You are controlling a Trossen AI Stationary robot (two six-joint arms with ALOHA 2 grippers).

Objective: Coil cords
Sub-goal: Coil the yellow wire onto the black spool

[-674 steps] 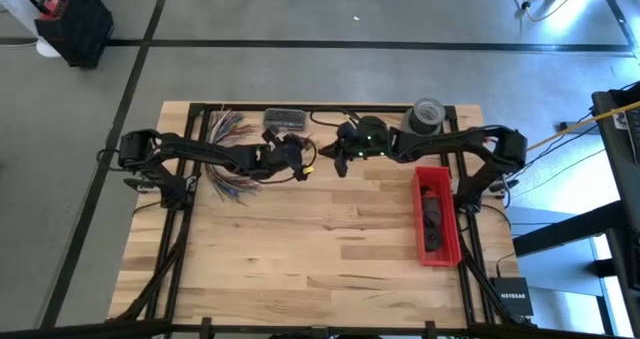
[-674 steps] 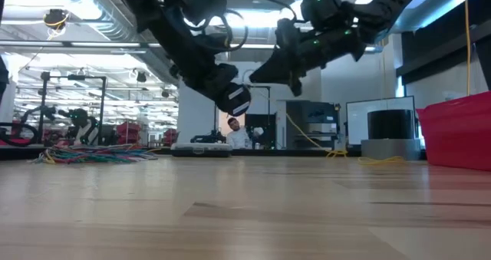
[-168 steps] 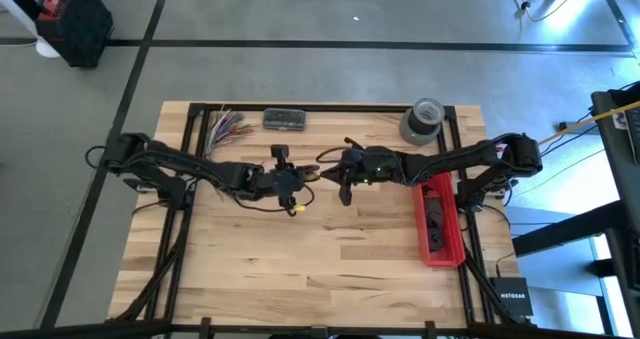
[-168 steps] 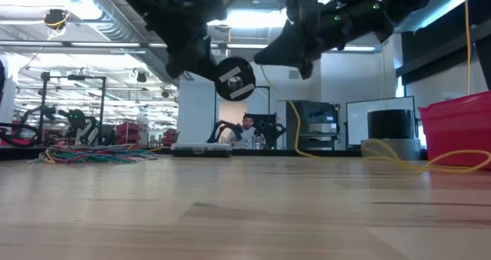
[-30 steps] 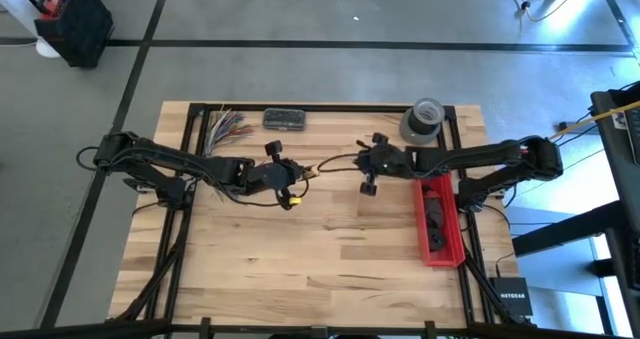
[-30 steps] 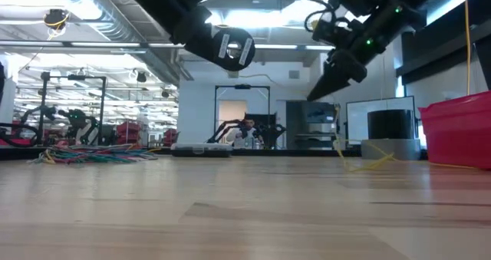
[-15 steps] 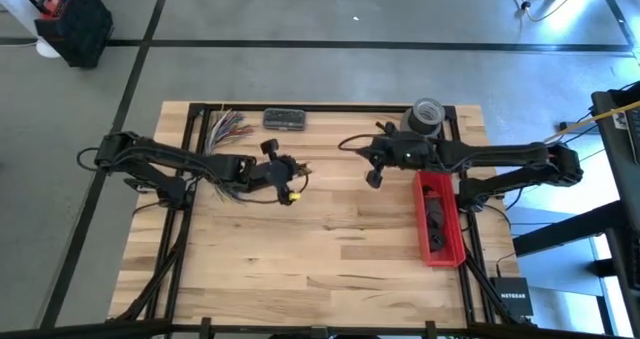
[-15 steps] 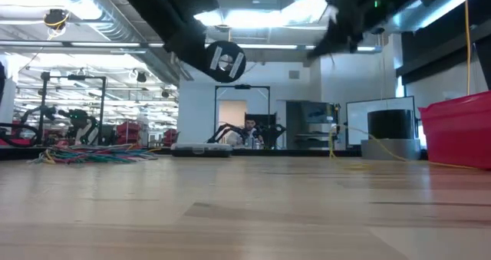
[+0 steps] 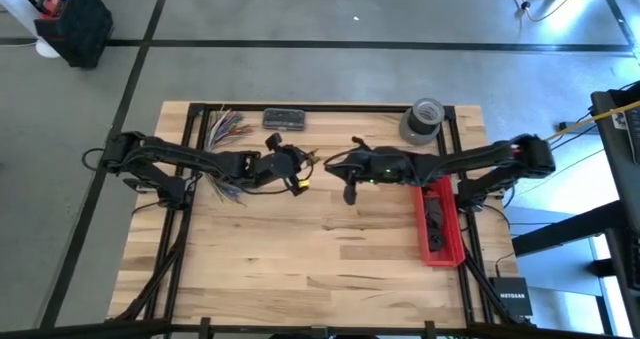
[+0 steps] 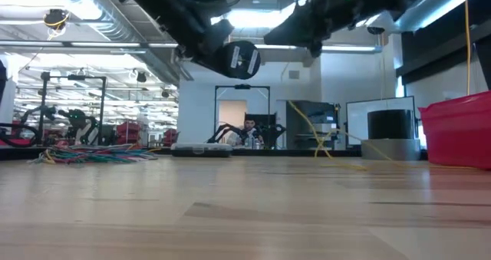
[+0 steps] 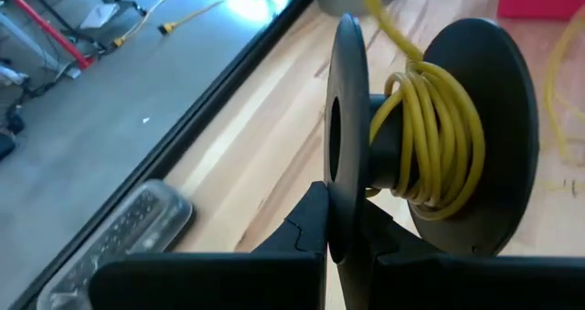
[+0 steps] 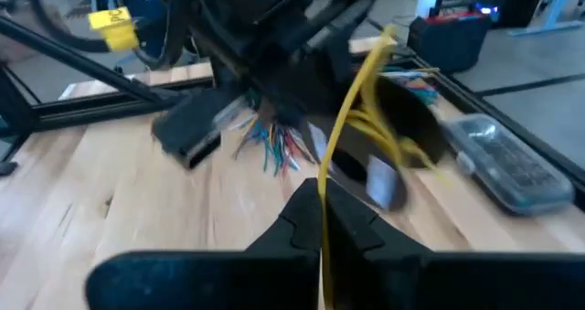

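Observation:
A black spool point(image 11: 475, 127) with yellow cord point(image 11: 431, 136) wound on its core is held by my left gripper point(image 11: 340, 232), above the table's far middle point(image 9: 296, 171). In the low view the spool point(image 10: 242, 59) hangs well above the table. My right gripper point(image 12: 322, 205) is shut on the free run of the yellow cord point(image 12: 352, 100), just to the right of the spool point(image 9: 338, 165). The cord point(image 10: 311, 133) trails from it down to the table. My left gripper pinches the spool's near flange point(image 11: 347, 164) at its rim between its two fingers. The spool is lifted clear of the table, with its axis about level. My right gripper pinches the yellow cord point(image 12: 325, 187) between its two fingers. The cord runs on from the fingers to the spool point(image 12: 402, 118), and its other part hangs slack to the table.
A bundle of multicoloured wires point(image 9: 228, 127) and a grey case point(image 9: 284, 118) lie at the far left. A grey tape roll point(image 9: 424, 119) stands at the far right, and a red bin point(image 9: 436, 217) sits along the right side. A person point(image 10: 247, 131) sits far beyond the table.
My right gripper has risen, swung out toward the tape roll, then come back toward the table's left, close to the spool, drawing the yellow cord with it. My left gripper has shifted the spool slightly up and toward the near side.

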